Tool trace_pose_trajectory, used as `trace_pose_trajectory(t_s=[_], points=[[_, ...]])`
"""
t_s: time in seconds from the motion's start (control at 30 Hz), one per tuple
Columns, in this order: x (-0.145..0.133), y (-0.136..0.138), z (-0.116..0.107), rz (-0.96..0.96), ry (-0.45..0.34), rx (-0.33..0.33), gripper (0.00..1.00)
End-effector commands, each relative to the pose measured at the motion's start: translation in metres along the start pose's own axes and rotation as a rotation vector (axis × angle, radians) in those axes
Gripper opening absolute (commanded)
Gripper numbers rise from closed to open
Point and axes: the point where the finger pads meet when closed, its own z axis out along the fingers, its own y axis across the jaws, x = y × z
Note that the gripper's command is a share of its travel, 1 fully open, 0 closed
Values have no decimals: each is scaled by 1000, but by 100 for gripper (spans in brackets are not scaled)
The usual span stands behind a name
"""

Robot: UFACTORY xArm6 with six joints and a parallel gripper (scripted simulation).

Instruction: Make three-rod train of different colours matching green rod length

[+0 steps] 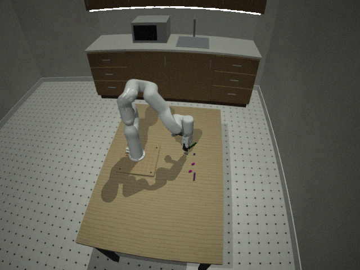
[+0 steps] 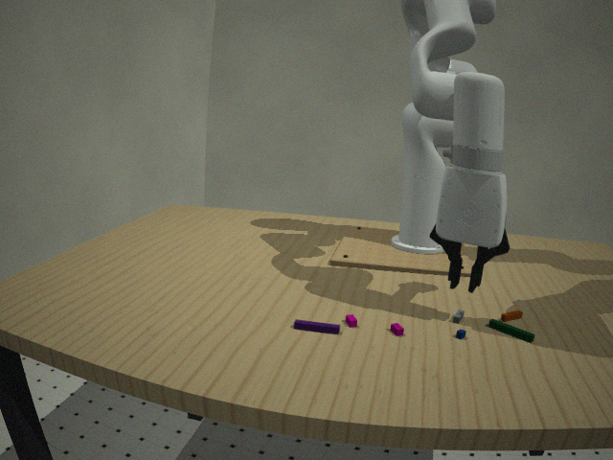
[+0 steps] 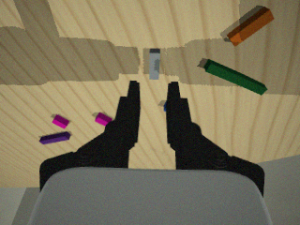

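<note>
My gripper (image 2: 463, 287) hangs above the table with its fingers narrowed to a small gap and nothing between them. In the wrist view the gripper (image 3: 153, 88) points at the grey rod (image 3: 154, 63), which lies flat just beyond the fingertips and also shows in the side view (image 2: 458, 316). The blue rod (image 2: 461, 333) lies close in front of the grey rod and is mostly hidden behind a finger in the wrist view. The green rod (image 2: 511, 331) and the orange rod (image 2: 511, 315) lie to the right. Two magenta rods (image 2: 351, 320) (image 2: 397, 329) and the purple rod (image 2: 316, 326) lie to the left.
The arm's base stands on a thin wooden plate (image 2: 396, 257) behind the rods. In the overhead view the rods (image 1: 192, 162) lie in a loose row right of the base, some way in from the table's right edge (image 1: 222, 174).
</note>
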Motion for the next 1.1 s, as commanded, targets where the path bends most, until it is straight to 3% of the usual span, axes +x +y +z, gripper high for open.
trace_pose_trajectory(t_s=[0.0,0.43,1.07], points=[[-2,1,5,0,-4,-2,24],[-1,0,25,0,-4,-2,24],[-1,0,35,0,-4,-2,24]])
